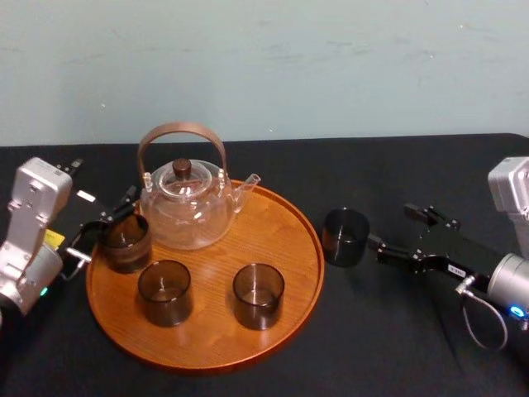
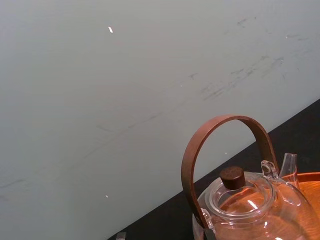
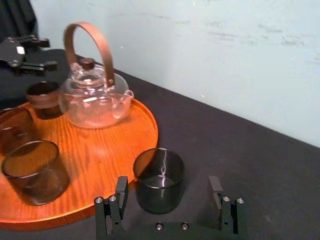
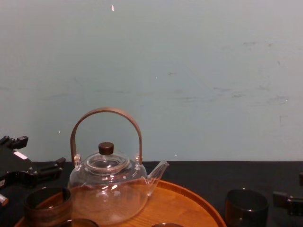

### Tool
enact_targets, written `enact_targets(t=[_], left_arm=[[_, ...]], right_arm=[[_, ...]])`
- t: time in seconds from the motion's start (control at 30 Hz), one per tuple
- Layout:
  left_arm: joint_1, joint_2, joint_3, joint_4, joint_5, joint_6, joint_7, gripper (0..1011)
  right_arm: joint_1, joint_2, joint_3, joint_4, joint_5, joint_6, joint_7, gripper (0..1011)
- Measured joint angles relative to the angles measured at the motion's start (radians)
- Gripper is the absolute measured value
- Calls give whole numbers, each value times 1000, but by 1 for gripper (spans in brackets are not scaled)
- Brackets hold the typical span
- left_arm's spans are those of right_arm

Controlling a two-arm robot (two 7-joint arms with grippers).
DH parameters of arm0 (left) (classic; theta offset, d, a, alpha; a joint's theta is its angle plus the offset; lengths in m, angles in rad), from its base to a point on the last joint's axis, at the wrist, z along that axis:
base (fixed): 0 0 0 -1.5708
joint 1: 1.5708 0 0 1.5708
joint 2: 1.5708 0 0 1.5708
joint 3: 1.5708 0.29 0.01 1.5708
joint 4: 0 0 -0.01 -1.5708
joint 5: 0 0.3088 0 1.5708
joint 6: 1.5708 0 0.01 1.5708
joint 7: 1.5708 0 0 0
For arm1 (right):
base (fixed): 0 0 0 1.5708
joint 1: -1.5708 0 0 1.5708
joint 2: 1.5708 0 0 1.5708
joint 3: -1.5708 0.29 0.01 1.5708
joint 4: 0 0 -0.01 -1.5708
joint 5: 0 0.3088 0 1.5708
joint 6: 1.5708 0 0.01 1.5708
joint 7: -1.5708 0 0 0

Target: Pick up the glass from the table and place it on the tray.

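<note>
Setting: pale wall behind a table (image 1: 388,331) draped in black cloth.
Right jaws: the right gripper (image 1: 388,224) sits low over the cloth, its fingers (image 3: 121,192) spread wide and holding nothing.
Glass from the jaws: the glass (image 3: 159,181) stands on the table straight ahead, centred on the gap. It is just at the fingertips; it is not yet between them.
Axis: upright, mouth up, so the fingers would likely meet its side wall from either flank.
Nearer arm: the right one, clearly.
Between jaws and glass: bare cloth, nothing in the way.
Past the glass: the rim of the tray (image 1: 289,281), with a narrow strip of cloth between the two.
On the tray: three matching tumblers (image 1: 259,294) and a clear teapot (image 1: 188,211) with an arched wooden handle. Bare wood shows on the side nearest the glass, probably the easiest landing spot.
Far side: the left gripper (image 1: 106,222), beyond the tray, fingers apart and grasping nothing, beside the tumbler at that edge.
</note>
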Motion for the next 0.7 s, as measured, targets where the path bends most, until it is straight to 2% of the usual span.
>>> enact_targets(t=[0.3, 0.7], left_arm=[[0, 0, 0, 0, 0, 0, 0, 1001], [0, 0, 0, 0, 0, 0, 0, 1001]], right_arm=[[42, -41, -12, 51, -36, 51, -9, 1002], [98, -68, -47, 110, -80, 68, 31, 1002]])
